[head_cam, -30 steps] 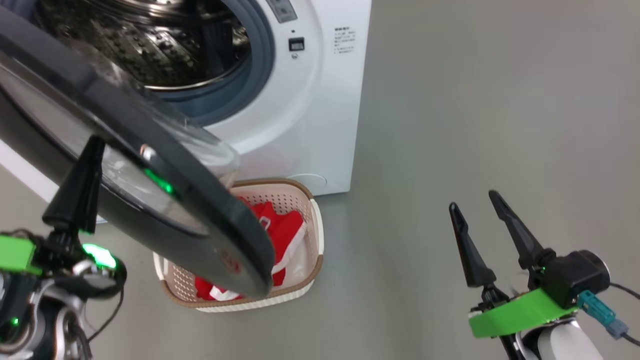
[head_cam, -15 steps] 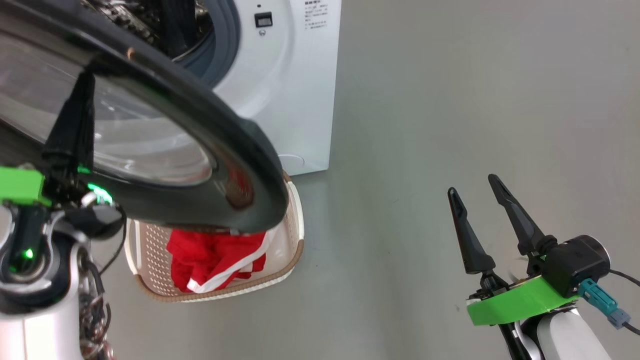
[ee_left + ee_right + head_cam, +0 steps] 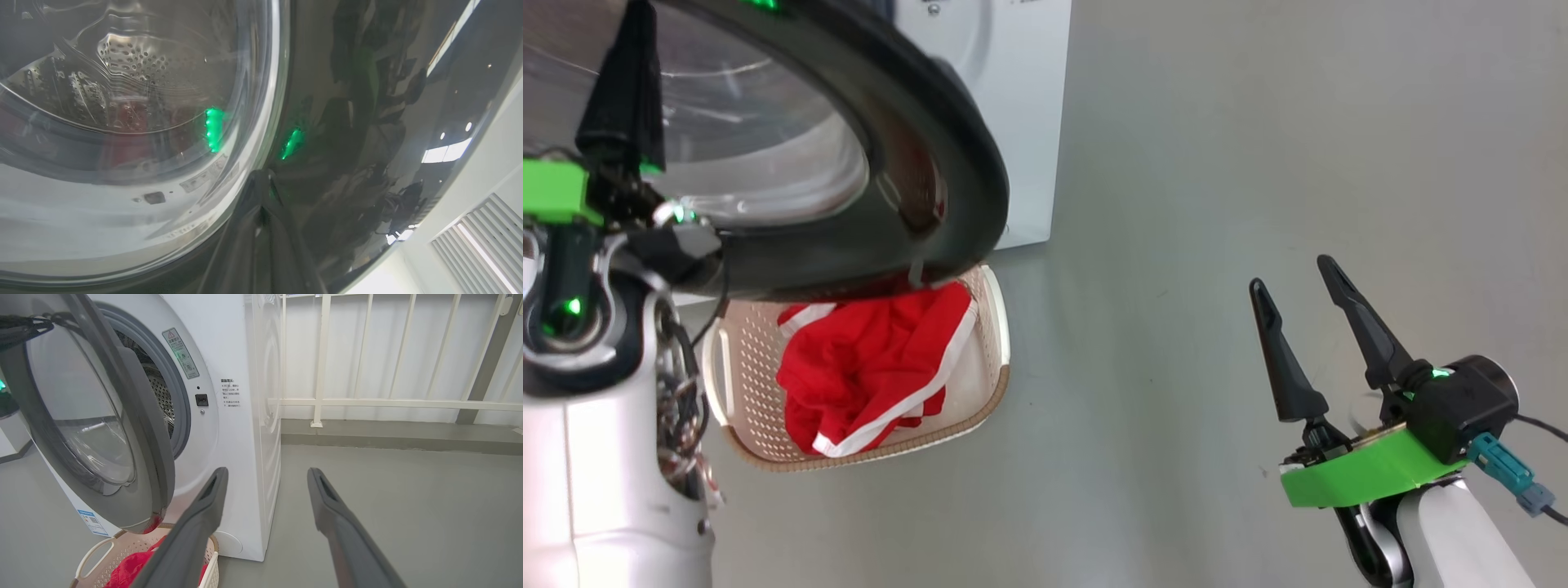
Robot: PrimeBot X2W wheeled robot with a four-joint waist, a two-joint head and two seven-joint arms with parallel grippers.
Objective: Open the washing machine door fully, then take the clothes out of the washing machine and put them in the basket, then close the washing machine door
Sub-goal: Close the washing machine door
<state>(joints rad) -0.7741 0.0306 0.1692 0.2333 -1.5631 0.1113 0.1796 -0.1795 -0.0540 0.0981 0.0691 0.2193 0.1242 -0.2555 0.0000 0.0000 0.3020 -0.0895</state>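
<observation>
In the head view, the washing machine door point(image 3: 915, 163) takes the upper left of the frame, with its glossy black rim turned toward the camera and the clear glass bowl inside it. The left gripper point(image 3: 633, 33) stands at the far upper left in front of the glass, and its two dark fingers are pressed together with nothing between them. In the left wrist view the joined fingers rise from the bottom centre and their tips meet the door where the glass joins the black rim. The perforated drum point(image 3: 135, 61) is seen through the glass at the upper left. The basket point(image 3: 1001, 327) sits on the grey floor point(image 3: 1258, 122) at the lower left of centre, partly under the lower edge of the door, and the red clothes point(image 3: 874, 359) with white trim lie inside it. The washing machine point(image 3: 1021, 122) shows as a white corner at the top, just behind the door. The right gripper point(image 3: 1290, 273) is at the lower right, well apart from the basket, its jaws spread wide and empty. In the right wrist view the door stands half open at the left, and the grey rubber ring point(image 3: 179, 412) shows behind it.
</observation>
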